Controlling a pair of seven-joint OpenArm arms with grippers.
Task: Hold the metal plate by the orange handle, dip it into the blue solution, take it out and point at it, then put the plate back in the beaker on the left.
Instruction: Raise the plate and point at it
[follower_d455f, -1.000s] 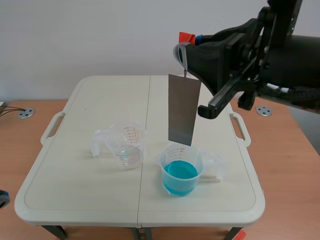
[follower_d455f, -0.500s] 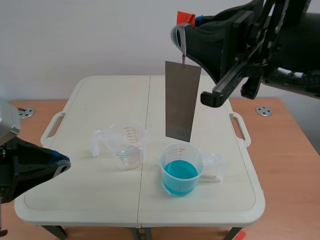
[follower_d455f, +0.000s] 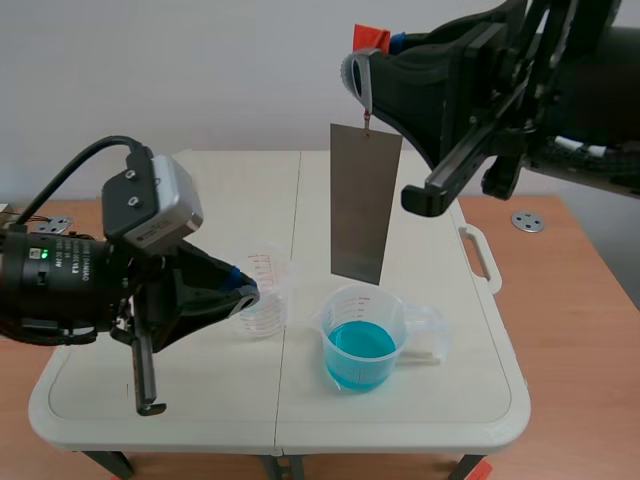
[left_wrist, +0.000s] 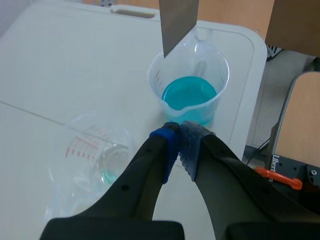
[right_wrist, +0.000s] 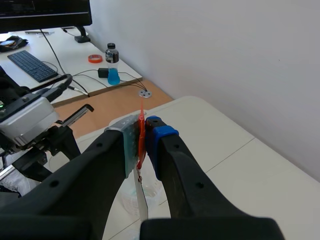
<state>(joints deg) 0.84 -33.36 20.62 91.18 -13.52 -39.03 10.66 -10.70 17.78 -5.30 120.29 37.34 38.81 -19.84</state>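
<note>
Scene view: my right gripper (right_wrist: 143, 131) pinches the small orange handle (follower_d455f: 372, 40) so the flat grey metal plate (follower_d455f: 365, 205) hangs at twelve o'clock above the clear beaker of blue solution (follower_d455f: 362, 340). My left gripper (left_wrist: 179, 136), clenched on nothing, aims toward the plate from eight o'clock.

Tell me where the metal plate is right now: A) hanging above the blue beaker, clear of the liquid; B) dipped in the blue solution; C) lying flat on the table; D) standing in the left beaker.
A: the metal plate hangs from the right hand, its lower edge above the blue solution.
</note>
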